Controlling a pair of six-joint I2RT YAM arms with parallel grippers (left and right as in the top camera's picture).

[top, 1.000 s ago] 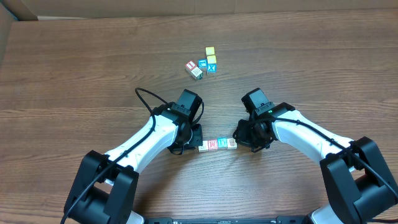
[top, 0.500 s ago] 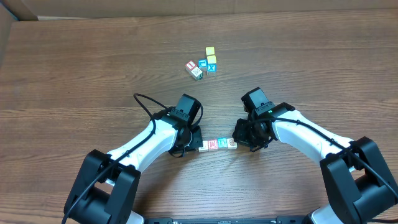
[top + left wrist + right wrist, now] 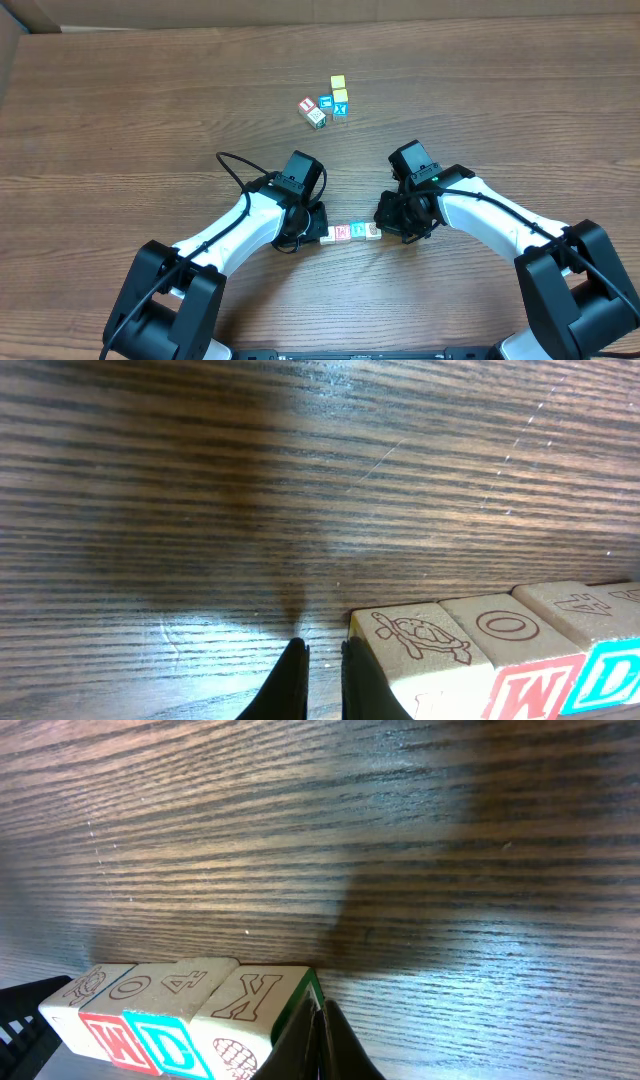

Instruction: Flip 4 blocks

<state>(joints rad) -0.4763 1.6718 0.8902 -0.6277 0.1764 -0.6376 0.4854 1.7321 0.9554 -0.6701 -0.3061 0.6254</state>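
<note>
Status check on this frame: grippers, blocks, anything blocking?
Left gripper shut, at one row end. Right gripper shut, at the other. Four blocks side by side between them. Spare cubes well clear.

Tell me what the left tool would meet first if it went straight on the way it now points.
Probably the bare table: the left tool points down at the wood just beside the turtle block, not at it.

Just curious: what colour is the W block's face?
Red W face, white letter; clearest from left wrist.

White arms, black joints and end effectors, a black cable looping from the left.
</note>
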